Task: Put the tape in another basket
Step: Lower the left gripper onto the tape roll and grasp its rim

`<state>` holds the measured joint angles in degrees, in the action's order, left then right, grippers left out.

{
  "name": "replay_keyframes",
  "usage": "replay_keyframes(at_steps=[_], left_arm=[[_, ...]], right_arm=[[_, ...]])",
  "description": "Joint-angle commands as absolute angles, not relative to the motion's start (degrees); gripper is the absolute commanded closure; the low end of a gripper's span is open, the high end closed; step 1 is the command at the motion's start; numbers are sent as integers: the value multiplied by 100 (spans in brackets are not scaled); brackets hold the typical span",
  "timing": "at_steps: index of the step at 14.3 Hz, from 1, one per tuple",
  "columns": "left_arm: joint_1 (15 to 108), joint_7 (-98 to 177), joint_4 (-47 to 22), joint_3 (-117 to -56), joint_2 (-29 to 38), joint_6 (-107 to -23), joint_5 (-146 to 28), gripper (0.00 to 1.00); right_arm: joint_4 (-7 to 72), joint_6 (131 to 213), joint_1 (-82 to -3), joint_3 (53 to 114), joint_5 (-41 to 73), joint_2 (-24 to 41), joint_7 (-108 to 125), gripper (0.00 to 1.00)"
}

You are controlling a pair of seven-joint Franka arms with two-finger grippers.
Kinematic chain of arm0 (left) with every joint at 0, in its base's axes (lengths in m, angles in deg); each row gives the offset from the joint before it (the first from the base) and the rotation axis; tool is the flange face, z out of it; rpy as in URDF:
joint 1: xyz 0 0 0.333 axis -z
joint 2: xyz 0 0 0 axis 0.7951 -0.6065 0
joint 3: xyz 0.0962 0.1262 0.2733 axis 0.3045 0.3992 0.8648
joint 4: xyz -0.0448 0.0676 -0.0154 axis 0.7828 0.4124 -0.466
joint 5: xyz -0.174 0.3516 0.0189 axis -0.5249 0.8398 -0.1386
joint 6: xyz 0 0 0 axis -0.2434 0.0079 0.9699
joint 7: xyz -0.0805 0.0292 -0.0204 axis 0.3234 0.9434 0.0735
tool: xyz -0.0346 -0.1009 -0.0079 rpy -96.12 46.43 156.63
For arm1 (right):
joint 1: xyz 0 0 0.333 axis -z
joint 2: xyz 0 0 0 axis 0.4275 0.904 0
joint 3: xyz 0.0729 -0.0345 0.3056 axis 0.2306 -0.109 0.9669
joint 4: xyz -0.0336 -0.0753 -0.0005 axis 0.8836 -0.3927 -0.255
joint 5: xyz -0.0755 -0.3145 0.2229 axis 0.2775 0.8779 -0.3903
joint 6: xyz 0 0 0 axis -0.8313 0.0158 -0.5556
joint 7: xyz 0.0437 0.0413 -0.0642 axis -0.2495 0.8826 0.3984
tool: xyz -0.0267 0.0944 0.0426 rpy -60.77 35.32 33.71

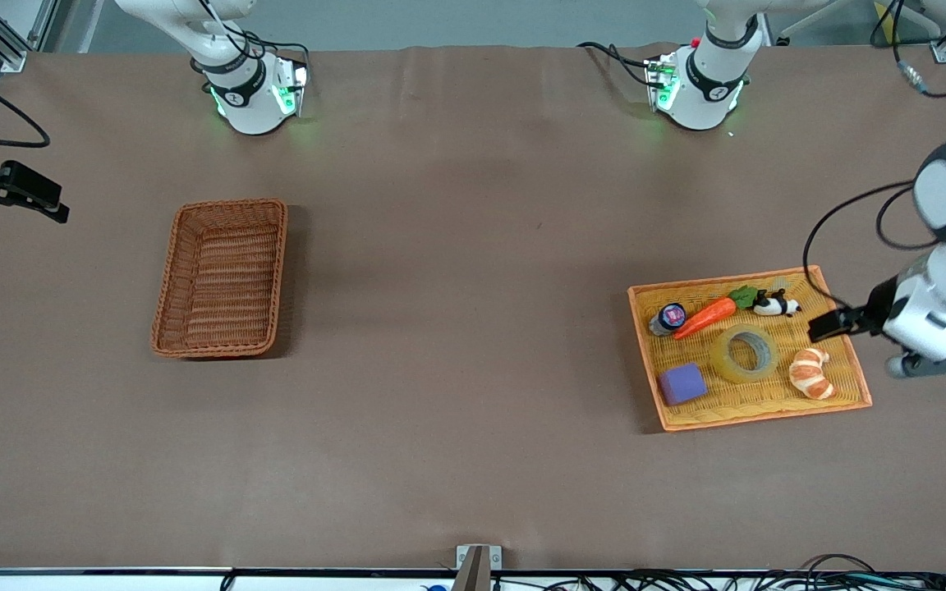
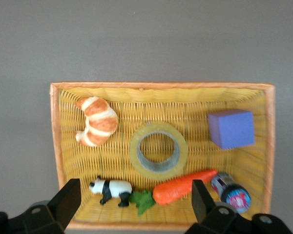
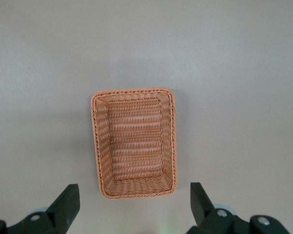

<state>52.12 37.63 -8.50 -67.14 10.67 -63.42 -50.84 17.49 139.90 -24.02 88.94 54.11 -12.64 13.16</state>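
Right gripper (image 1: 25,197) up high over table edge at right arm's end, fingers spread, holding nothing, waiting. Reddish-brown basket (image 1: 221,279) next, bare inside, well apart from tape. Yellow tray (image 1: 842,406) at left arm's end: tape (image 1: 744,353) lying flat, hole up, mid-tray between purple block (image 1: 681,383) and croissant (image 1: 812,373), carrot (image 1: 704,318) just beside. Left gripper (image 1: 830,327) over tray edge, fingers spread, empty; clearly nearer arm for pickup.

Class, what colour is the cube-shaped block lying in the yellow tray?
Purple; the block shows best in the left wrist view.
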Motion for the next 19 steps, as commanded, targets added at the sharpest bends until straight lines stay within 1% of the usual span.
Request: replay_keyframes(at_steps=[1,4,5,7,11,13,15,18,19], left_arm=[[5205,3726,-775,-6709,730,-6631,-4982,0],[5170,3665,-916,-6709,466,-6921,-4973,0],[5170,3665,-1038,-6709,422,-7027,-4973,0],[5170,3656,-1363,-6709,395,-7526,-4973,0],[5170,3638,-1750,-6717,149,-8002,-4982,1],[5170,3638,-2049,-6726,114,-8423,-4982,1],[5179,3656,-2181,-6753,-35,-8757,-5008,1],[5152,3656,-2243,-6753,-62,-8873,-5035,3],[5074,3656,-2261,-6761,-123,-8969,-5070,6]], right_arm=[[1844,13977,-2355,8923,5337,-1363,1268,0],[1844,13925,-2346,8923,5337,-1363,1268,0],[1844,13925,-2346,8923,5337,-1363,1268,0],[1844,13951,-2346,8923,5337,-1363,1268,0],[1835,13960,-2337,8923,5337,-1355,1259,0],[1826,13977,-2355,8923,5337,-1355,1259,0],[1826,13960,-2346,8923,5337,-1355,1259,0],[1826,13951,-2346,8923,5337,-1355,1259,0],[1826,13960,-2346,8923,5337,-1355,1259,0]])
